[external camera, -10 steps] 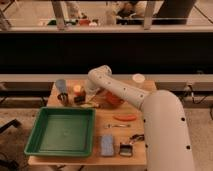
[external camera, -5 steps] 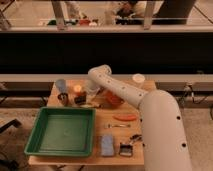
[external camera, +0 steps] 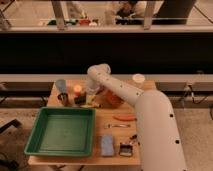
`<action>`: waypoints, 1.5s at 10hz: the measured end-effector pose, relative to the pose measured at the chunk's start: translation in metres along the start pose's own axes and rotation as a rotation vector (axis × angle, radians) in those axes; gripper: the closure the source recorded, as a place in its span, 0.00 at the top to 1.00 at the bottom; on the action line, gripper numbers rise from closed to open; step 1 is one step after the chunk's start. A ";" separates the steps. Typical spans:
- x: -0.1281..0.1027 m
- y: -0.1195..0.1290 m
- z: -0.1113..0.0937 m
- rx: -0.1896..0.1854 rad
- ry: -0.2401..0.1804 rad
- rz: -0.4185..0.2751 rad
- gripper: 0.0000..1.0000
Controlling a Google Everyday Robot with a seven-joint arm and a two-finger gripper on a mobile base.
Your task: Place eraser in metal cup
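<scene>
The metal cup (external camera: pixel 63 98) is a short dark cylinder standing at the table's far left, in front of a pale blue cup (external camera: pixel 61 85). A small dark block that looks like the eraser (external camera: pixel 80 101) lies on the table just right of the metal cup. My gripper (external camera: pixel 90 98) hangs down from the white arm (external camera: pixel 117 90), low over the table, just right of the dark block and close to it. Whether it touches the block is hidden.
A green tray (external camera: pixel 60 131) fills the table's front left. An orange item (external camera: pixel 77 90) stands behind the dark block. A white cup (external camera: pixel 138 79) is at the back right. An orange stick (external camera: pixel 125 117), a pale blue block (external camera: pixel 107 145) and a black-handled brush (external camera: pixel 125 149) lie near the front.
The gripper has shifted slightly down toward the dark block. The objects on the table have not moved.
</scene>
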 end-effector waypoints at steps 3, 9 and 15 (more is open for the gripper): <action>-0.002 0.006 0.003 -0.017 -0.028 -0.007 0.31; -0.003 0.012 0.006 -0.025 -0.046 -0.013 0.11; -0.008 0.022 -0.029 0.089 -0.002 -0.044 0.00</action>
